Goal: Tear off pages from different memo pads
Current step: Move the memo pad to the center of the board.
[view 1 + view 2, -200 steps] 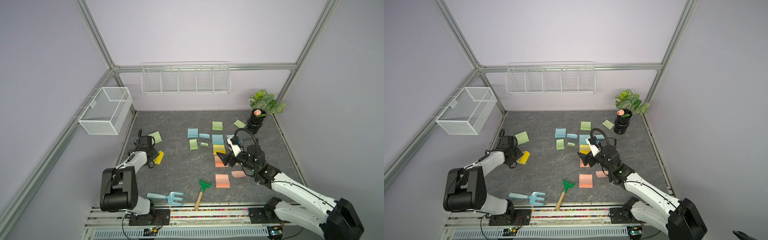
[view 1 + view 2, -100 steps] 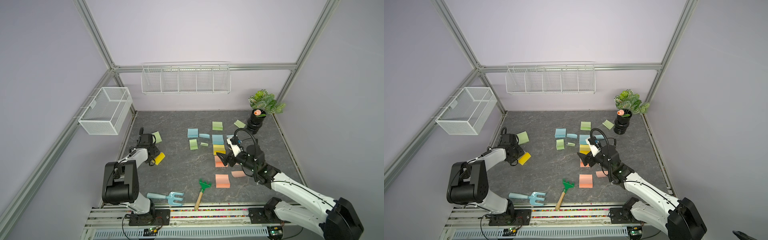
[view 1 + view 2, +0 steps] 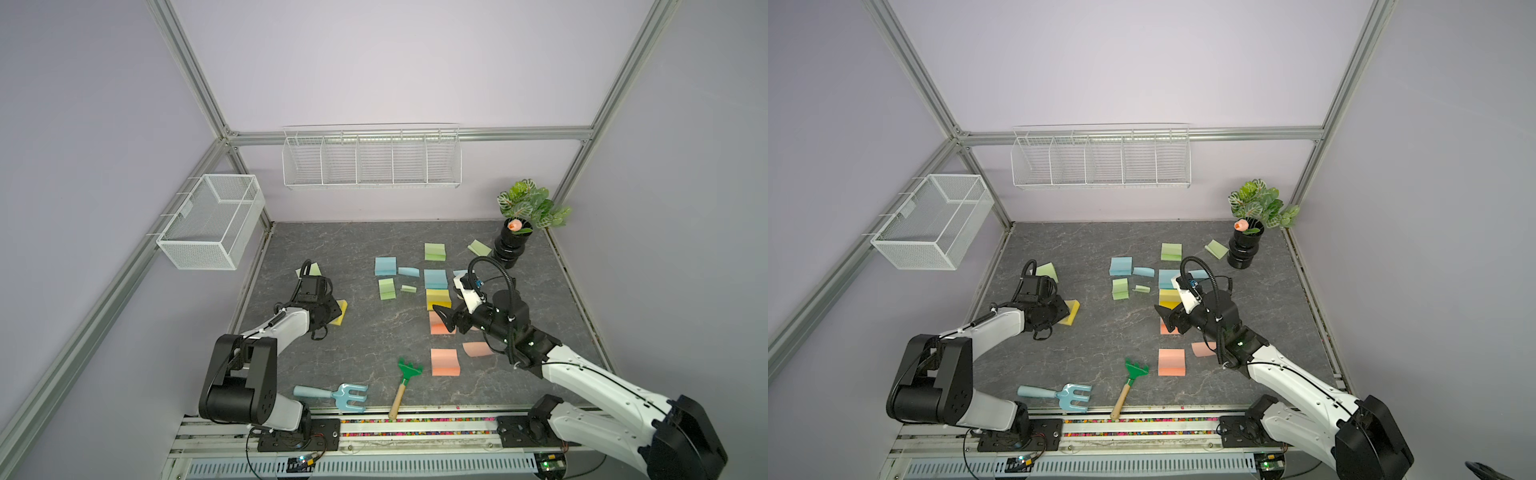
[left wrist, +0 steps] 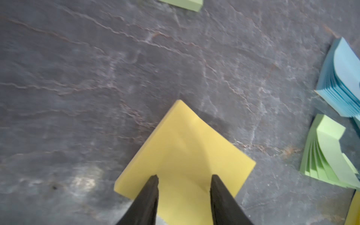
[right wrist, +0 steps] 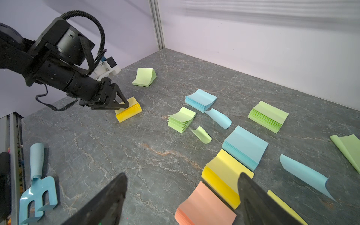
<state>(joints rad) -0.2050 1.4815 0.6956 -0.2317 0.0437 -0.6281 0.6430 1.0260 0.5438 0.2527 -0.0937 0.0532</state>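
Left fingers (image 4: 152, 196) parted partway, nothing clamped, both tips touching the top face of a yellow memo pad (image 4: 185, 140) lying flat on the table (image 4: 97, 78). Bent green pad (image 5: 145, 77) sits beyond those tips, apart from them. Right fingers (image 5: 109, 200) spread wide, empty, hovering above the table. Salmon pad (image 5: 202, 206) lies below, between the two tips. Second yellow pad (image 5: 224, 175) is just ahead of the tips, touching the salmon pad, and a blue pad (image 5: 245, 148) is next beyond it. Torn pages near the right fingers: curled blue page (image 5: 303, 173) outside one finger, curled green page (image 5: 200, 134) farther ahead beside a fanned green pad (image 5: 181, 119). In a top view a salmon page (image 3: 478, 349) lies back under the right wrist. Blue garden fork (image 5: 37, 187) well apart from both.
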